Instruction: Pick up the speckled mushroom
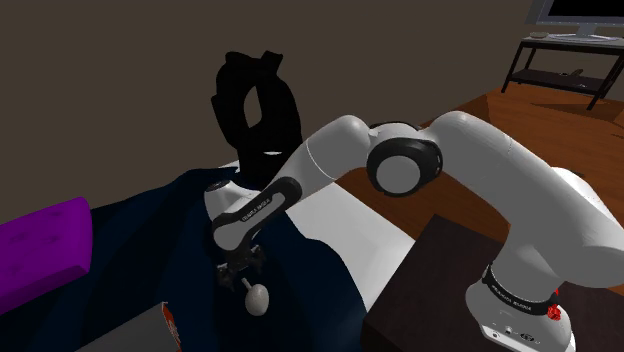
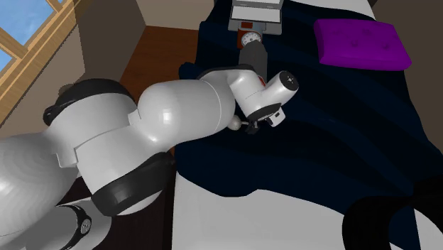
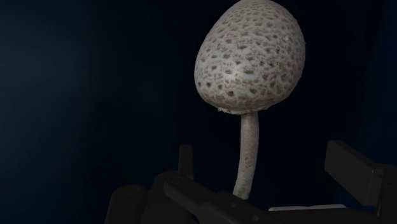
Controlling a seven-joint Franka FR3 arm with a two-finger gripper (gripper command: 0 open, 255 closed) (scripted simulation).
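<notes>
The speckled mushroom (image 3: 249,58) lies on a dark navy blanket (image 1: 150,250). It has a pale egg-shaped cap with brown flecks and a thin pale stem (image 3: 247,149). In the shoulder view the mushroom (image 1: 257,297) sits just beyond the black gripper (image 1: 240,270), which hangs low over the blanket. In the wrist view the stem runs down between the fingers of the gripper (image 3: 270,188), which stand apart and do not touch it; the cap lies beyond the fingertips. In the second exterior view the cap (image 2: 233,125) peeks out beside the gripper (image 2: 259,122). The gripper is open and holds nothing.
A purple cushion (image 1: 40,250) lies on the blanket at the shoulder view's left. A red-and-white object (image 2: 250,39) and a grey box (image 2: 255,11) sit near the bed's far end. White sheet (image 1: 350,225) borders the blanket; the dark stand (image 1: 430,290) is close by.
</notes>
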